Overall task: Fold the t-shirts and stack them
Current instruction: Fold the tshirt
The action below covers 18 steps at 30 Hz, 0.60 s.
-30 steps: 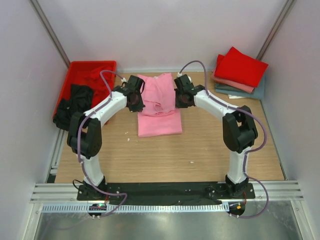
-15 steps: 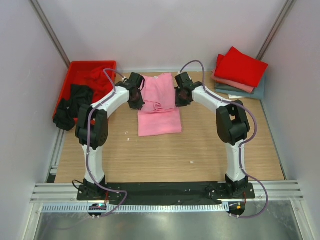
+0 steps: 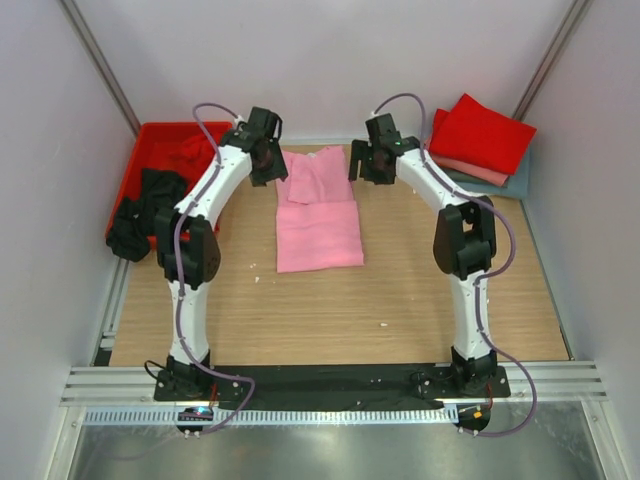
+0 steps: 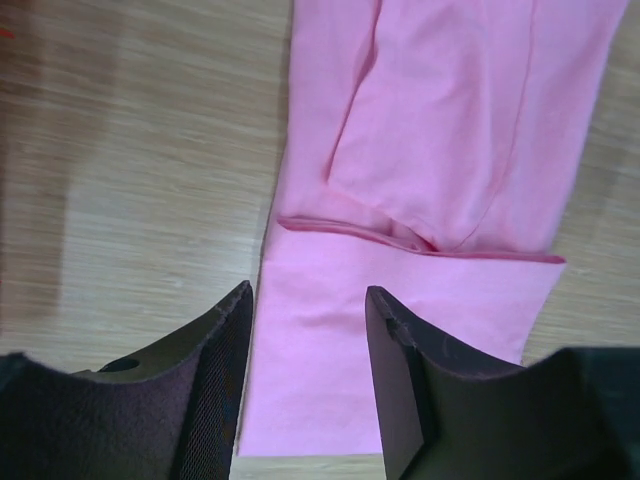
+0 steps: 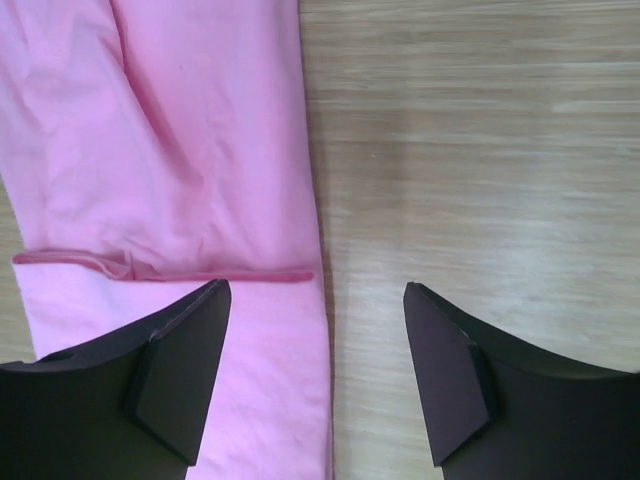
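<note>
A light pink t-shirt (image 3: 318, 225) lies flat on the wooden table, its near part doubled over into a second layer (image 3: 318, 175). My left gripper (image 3: 268, 163) hovers open over the shirt's left edge; in the left wrist view its gripper (image 4: 308, 292) frames only pink cloth (image 4: 450, 130) lying below. My right gripper (image 3: 363, 165) hovers open over the right edge; in the right wrist view its gripper (image 5: 315, 288) straddles the shirt's border (image 5: 200, 130), holding nothing. Folded red (image 3: 482, 132), salmon (image 3: 462, 166) and grey-blue (image 3: 505, 185) t-shirts are stacked at the back right.
A red plastic tray (image 3: 150, 135) stands at the back left, with a black shirt (image 3: 145, 205) spilling over its near rim and a red one (image 3: 195, 152) inside. Grey walls close in the left, right and back. Bare wood (image 3: 330, 310) lies nearer the arm bases.
Both grippers carried the pink cloth toward the back wall, then opened and let it go. The upper layer, bunched before, now lies flat.
</note>
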### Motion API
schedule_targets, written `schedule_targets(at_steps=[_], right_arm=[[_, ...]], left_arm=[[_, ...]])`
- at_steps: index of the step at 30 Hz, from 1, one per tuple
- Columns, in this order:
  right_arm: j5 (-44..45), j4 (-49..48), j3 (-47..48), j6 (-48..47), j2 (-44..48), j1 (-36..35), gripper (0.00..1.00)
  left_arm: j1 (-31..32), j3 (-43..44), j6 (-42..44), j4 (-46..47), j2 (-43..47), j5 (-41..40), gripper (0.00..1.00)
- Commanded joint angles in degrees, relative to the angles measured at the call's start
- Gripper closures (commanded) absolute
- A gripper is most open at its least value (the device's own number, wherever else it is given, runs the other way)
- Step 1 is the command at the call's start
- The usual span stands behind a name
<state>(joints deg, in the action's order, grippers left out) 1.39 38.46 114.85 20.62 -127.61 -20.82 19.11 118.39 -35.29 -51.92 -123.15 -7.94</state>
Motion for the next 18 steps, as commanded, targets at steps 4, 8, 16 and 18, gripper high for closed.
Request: schedule_targets(at_steps=[4, 8, 16, 18], right_arm=[[-9.2, -7.8, -20.6, 1.3, 21.0, 0.0, 0.3], [-20.9, -16.1, -40.4, 3.6, 28.5, -1.1, 0.53], [-31.1, -23.7, -51.6, 4.0, 28.5, -1.5, 0.84], [-31.6, -24.3, -52.4, 3.6, 27.2, -1.5, 0.87]], left_arm=[[1.4, -18.2, -0.4, 2.9, 16.1, -0.5, 0.52], [4.7, -35.3, -2.7, 13.7, 25.6, 3.6, 0.54], [7.5, -53.8, -6.9, 23.9, 33.2, 6.5, 0.57], [7.9, -54.9, -7.1, 24.7, 33.1, 6.6, 0.58]])
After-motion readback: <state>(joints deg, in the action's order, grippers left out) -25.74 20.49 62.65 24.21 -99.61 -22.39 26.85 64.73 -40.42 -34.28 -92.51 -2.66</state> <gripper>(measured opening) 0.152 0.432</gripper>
